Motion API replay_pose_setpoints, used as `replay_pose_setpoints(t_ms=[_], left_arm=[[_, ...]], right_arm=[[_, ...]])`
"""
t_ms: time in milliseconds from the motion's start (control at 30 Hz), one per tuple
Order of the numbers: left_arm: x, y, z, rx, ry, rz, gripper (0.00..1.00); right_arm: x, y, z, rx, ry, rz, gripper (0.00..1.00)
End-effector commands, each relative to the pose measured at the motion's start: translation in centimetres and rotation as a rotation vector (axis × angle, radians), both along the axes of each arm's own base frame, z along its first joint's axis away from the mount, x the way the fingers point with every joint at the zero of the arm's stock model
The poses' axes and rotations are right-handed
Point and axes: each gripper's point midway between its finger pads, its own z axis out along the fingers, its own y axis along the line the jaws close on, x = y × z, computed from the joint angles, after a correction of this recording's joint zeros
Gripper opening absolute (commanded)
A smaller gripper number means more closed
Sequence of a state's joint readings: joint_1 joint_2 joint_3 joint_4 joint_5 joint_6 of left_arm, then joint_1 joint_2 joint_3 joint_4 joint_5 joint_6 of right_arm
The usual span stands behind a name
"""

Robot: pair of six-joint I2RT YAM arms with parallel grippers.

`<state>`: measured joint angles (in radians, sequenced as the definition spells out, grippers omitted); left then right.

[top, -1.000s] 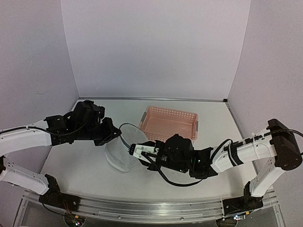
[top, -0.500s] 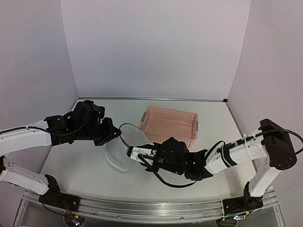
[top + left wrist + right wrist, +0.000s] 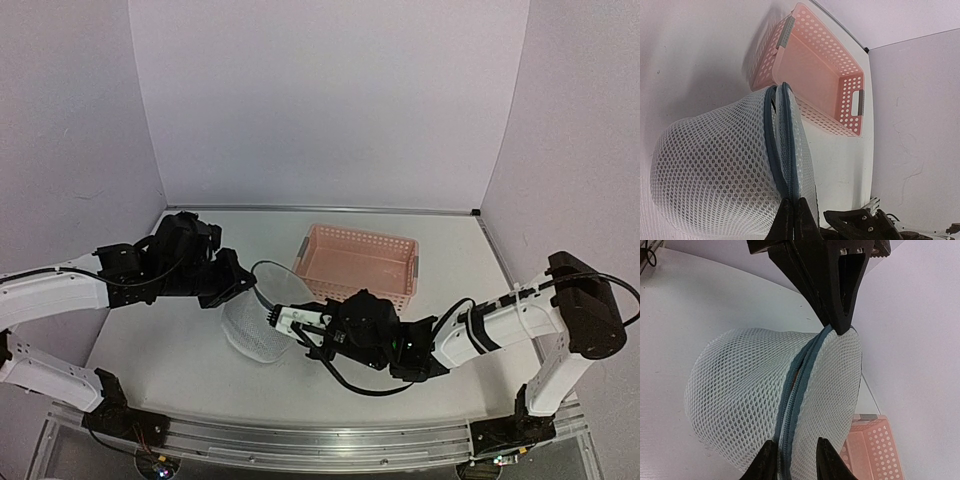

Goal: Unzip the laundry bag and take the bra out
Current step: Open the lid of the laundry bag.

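While my left gripper (image 3: 237,286) stays clenched on the blue-grey rim band of the small cylindrical white mesh laundry bag (image 3: 250,335), right where it was a second ago, my right arm is the one that has moved. Its wrist has slid in to the left, toward the bag, and its shoulder end has drawn in with it. Most of that happened in the first half second, and since then there is hardly any shift.

My right gripper (image 3: 280,318) now sits at the bag's near side. In my right wrist view its fingers (image 3: 765,462) stand apart, one on each side of the blue-grey zip band (image 3: 801,371), released and not pinching it.

The bag rests on the white tabletop (image 3: 165,350) between my two grippers. It is just beside the near left corner of the pink perforated plastic basket (image 3: 358,258), and neither has moved. I cannot make out the bra through the mesh.
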<state>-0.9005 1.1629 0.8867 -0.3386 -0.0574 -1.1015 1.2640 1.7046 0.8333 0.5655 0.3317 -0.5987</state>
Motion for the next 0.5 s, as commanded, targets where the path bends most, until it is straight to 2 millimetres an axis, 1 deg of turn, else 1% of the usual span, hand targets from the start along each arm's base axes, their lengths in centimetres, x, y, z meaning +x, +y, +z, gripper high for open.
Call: replay_pose_setpoints(t_ms=[0, 133, 400, 467], left_arm=[[0.74, -0.49, 2.84, -0.070, -0.074, 0.012, 0.00], [0.68, -0.50, 2.73, -0.070, -0.069, 0.010, 0.00], [0.67, -0.72, 2.59, -0.065, -0.069, 0.000, 0.00], [0.71, -0.78, 2.65, -0.065, -0.071, -0.002, 0.00]], right_arm=[[0.42, 0.02, 3.60, 0.110, -0.034, -0.032, 0.28], [0.65, -0.16, 3.62, 0.111, -0.041, -0.048, 0.26], [0.88, -0.21, 4.03, 0.121, -0.056, -0.060, 0.14], [0.85, -0.10, 3.93, 0.117, -0.058, -0.056, 0.08]])
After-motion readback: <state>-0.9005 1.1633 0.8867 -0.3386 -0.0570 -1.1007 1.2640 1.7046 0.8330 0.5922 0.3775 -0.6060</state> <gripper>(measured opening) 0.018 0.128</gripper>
